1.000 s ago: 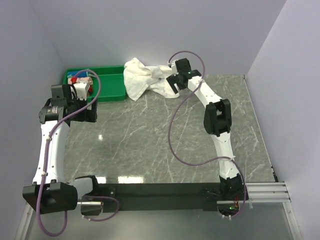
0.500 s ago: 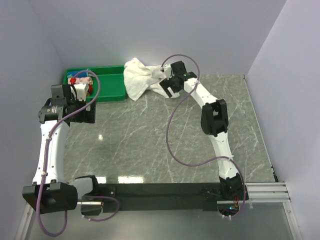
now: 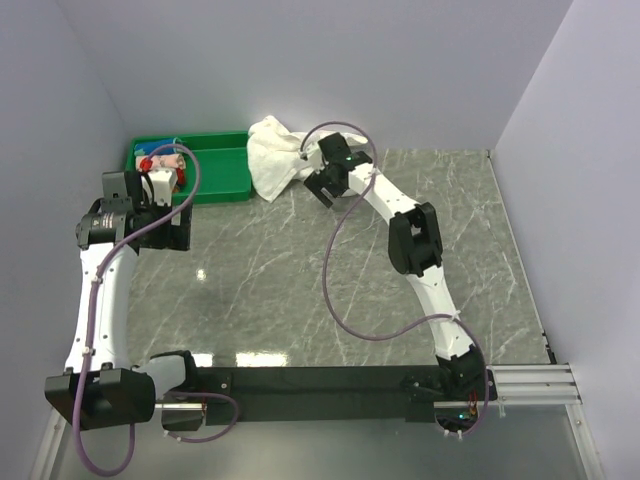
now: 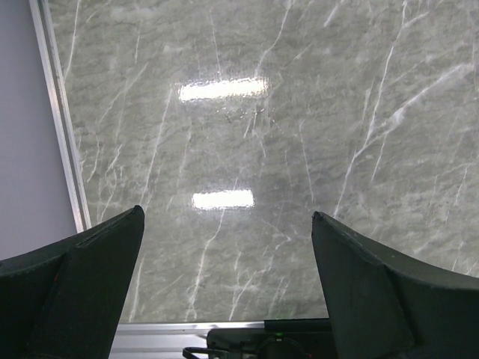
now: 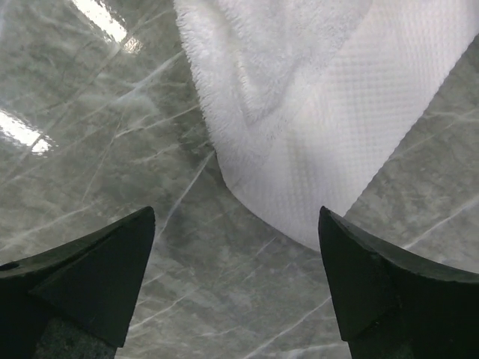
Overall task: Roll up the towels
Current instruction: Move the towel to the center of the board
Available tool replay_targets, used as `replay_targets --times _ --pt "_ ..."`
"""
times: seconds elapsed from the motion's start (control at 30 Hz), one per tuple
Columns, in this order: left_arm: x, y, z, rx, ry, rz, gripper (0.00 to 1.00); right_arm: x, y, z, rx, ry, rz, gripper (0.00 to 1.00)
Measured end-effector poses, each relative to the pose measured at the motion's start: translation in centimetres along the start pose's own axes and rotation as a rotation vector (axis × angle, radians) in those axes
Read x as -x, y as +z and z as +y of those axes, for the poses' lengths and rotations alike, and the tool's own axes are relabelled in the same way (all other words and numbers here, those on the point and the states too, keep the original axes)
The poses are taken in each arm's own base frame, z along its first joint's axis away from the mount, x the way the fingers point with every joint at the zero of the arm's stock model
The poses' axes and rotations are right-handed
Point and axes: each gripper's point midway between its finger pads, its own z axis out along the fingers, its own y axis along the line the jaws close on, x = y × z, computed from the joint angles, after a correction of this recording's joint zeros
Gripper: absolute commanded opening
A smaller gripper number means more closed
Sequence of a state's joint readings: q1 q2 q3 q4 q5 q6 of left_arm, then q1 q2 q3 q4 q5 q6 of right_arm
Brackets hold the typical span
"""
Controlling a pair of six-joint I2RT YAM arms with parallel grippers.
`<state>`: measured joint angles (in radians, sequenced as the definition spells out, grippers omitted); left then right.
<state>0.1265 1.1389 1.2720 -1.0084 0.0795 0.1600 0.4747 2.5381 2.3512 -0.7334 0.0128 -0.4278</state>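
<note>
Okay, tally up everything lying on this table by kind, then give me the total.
White towel: 1
Green bin: 1
Red and pink cloth bundle inside the bin: 1 (separate pieces too small to tell apart)
Blue item inside the bin: 1
Total: at least 4

Nothing legible in any view. No lettering, label, brand mark, number or sign to be made out, either from above or from the two wrist cameras.
</note>
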Motion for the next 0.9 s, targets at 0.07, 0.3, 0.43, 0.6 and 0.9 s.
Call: replay_targets --times 0.07,0.3,0.43,0.6,0.9 --pt "-0.2 -0.1 0.1 0.006 0.0 0.005 1.0 -0.4 0.4 0.2 -0.03 -0.055 0.027 0.89" --pt "0.1 -1.4 0.4 0.034 0.003 -0.036 0.99 -1.4 1.3 -1.1 -0.135 -0.204 0.101 0.63" --pt "0.2 -1.9 0.4 0.041 0.004 -0.055 0.99 -2.8 1.4 -2.8 -0.15 -0.246 0.141 0.4" --pt "0.1 -1.8 0.6 0.048 0.003 -0.049 0.99 -4.7 1.6 -4.1 -0.149 -0.279 0.201 0.0" --pt "0.1 -1.7 0.6 0.049 0.007 -0.047 0.99 -6.5 0.9 -4.2 -0.162 -0.348 0.268 0.0"
